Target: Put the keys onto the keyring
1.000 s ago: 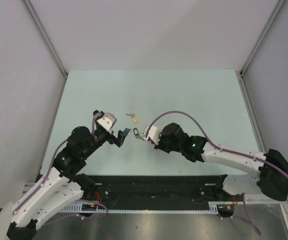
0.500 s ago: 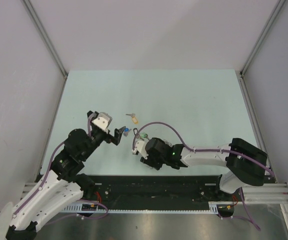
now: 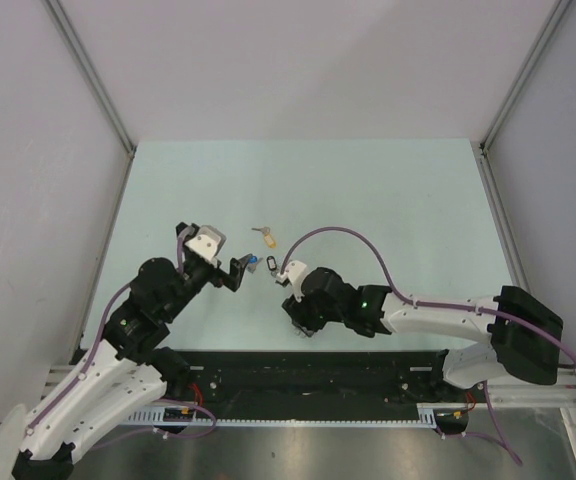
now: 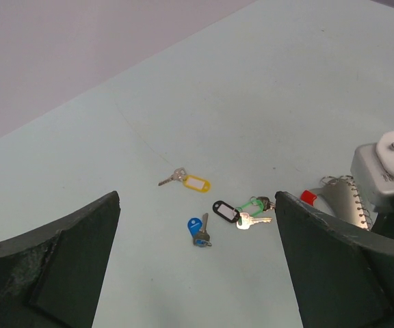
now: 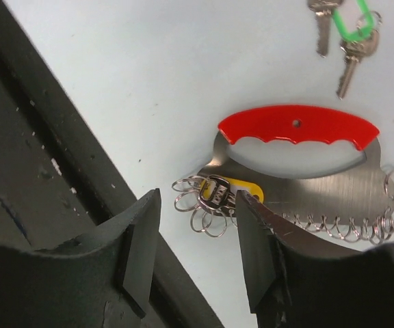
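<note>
The keyring lies flat on the table: a red plastic arc (image 5: pixel 298 123) over a grey metal plate (image 5: pixel 334 188), with small coiled rings (image 5: pixel 200 205) at its end. A yellow-tagged key (image 5: pixel 241 188) hangs on those rings. My right gripper (image 5: pixel 197 205) hovers open over that ring end and clamps nothing. Loose keys lie to the left: a yellow tag (image 4: pixel 195 182), a blue one (image 4: pixel 198 229), a black tag (image 4: pixel 226 210) and a green tag (image 4: pixel 252 205). My left gripper (image 4: pixel 197 198) is wide open above them, holding nothing. In the top view the right arm covers the keyring.
The dark rail (image 5: pixel 33 137) along the table's near edge runs close beside my right gripper. In the left wrist view the right arm's wrist block (image 4: pixel 388 160) stands just right of the keys. Grey walls enclose the pale table (image 3: pixel 368 190).
My right gripper has gone from shut to open, and the keyring now lies free below it. The right arm swung toward the near edge. The left arm shifted slightly left.
</note>
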Tool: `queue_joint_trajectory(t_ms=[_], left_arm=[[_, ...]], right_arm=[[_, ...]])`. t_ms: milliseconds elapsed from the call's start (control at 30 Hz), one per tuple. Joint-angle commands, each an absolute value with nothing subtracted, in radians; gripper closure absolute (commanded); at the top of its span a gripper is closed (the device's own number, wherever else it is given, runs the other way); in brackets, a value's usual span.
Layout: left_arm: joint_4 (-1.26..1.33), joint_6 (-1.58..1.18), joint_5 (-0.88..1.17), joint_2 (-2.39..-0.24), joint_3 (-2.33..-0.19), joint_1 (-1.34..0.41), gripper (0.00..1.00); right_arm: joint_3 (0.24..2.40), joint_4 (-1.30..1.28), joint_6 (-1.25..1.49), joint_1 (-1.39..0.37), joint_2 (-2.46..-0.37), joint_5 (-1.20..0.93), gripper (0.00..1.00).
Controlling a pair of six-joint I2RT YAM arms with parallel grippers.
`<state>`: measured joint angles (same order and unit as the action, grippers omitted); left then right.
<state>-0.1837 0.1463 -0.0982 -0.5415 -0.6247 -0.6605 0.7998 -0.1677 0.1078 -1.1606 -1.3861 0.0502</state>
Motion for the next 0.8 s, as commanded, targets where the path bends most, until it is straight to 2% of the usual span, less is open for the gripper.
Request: queue_joint_trajectory(t_ms=[0, 200, 600, 767], left_arm=[[-0.156, 0.124, -0.080, -0.546, -0.621, -0.653, 0.00], [-0.152, 0.124, -0.074, -0.557, -0.620, -0.653, 0.00], [-0.155, 0.123, -0.049, -0.569, -0.620, -0.653, 0.00], [-0.155, 0.124, -0.046, -0.571, -0.621, -0.653, 0.00]], right_arm=[[0.776, -0.138, 0.293, -1.140, -1.370, 0.133, 0.46], [0.687, -0.016, 0.428, -1.083, -1.356, 0.104, 0.47], [0.635, 0.080, 0.471, -1.007, -1.436, 0.081, 0.46], [0.598, 0.087, 0.489, -0.898, -1.450, 0.026, 0.39]])
